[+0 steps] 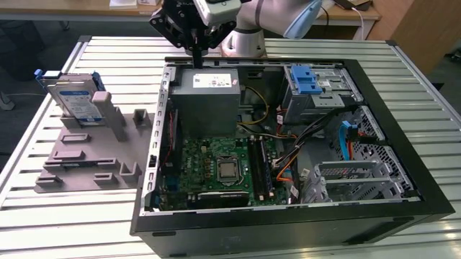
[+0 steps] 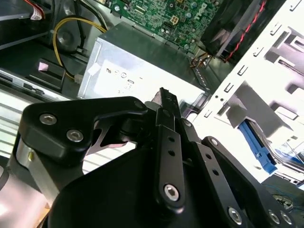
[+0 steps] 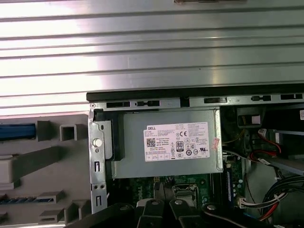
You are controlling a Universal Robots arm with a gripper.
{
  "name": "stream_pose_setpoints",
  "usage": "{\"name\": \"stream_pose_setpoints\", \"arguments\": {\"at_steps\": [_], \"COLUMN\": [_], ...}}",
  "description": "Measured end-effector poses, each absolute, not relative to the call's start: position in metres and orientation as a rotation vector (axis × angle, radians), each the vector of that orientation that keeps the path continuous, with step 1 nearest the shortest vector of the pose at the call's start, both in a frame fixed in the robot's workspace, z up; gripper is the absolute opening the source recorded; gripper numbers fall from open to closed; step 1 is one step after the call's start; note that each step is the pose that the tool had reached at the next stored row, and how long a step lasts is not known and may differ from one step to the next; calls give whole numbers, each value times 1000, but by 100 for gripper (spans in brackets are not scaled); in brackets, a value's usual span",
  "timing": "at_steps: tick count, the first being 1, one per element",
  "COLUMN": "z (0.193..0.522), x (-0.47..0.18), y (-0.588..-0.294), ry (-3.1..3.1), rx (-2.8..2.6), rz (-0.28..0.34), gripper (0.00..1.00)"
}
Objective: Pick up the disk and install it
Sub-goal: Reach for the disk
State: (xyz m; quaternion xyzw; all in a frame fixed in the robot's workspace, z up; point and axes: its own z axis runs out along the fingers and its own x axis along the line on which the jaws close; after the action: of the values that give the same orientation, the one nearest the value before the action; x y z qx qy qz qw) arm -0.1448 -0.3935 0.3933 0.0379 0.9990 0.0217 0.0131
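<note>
1. Nearest, the case [image 1: 288, 232] lies open on the bench [image 1: 403, 70]; the gripper [image 1: 196, 62] hangs over its far rim, above the grey box [image 1: 209, 102].
2. Its fingers [image 2: 169, 102] look pressed together, holding nothing.
3. The disk [image 1: 75, 102] stands in a grey holder [image 1: 86, 162] at the exterior view's left, well apart from the gripper.
4. Risks, as I judge them:
   - Low travel could clip the case rim.
   - Unopened fingers would knock the disk over.
   - Loose cables [image 1: 286, 156] could snag it inside.

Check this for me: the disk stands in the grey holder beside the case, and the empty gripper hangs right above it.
One part is wrong: the gripper hangs above the grey metal box in the open case, not above the disk, as the exterior view shows. The disk does stand in the grey holder beside the case, and the gripper holds nothing.
</note>
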Motion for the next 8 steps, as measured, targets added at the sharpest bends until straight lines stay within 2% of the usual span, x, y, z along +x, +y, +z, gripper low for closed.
{"name": "stream_pose_setpoints", "arguments": {"at_steps": [8], "z": [393], "x": [-154], "y": [-392], "ry": [3112], "rx": [118], "rz": [68], "gripper": [11]}}
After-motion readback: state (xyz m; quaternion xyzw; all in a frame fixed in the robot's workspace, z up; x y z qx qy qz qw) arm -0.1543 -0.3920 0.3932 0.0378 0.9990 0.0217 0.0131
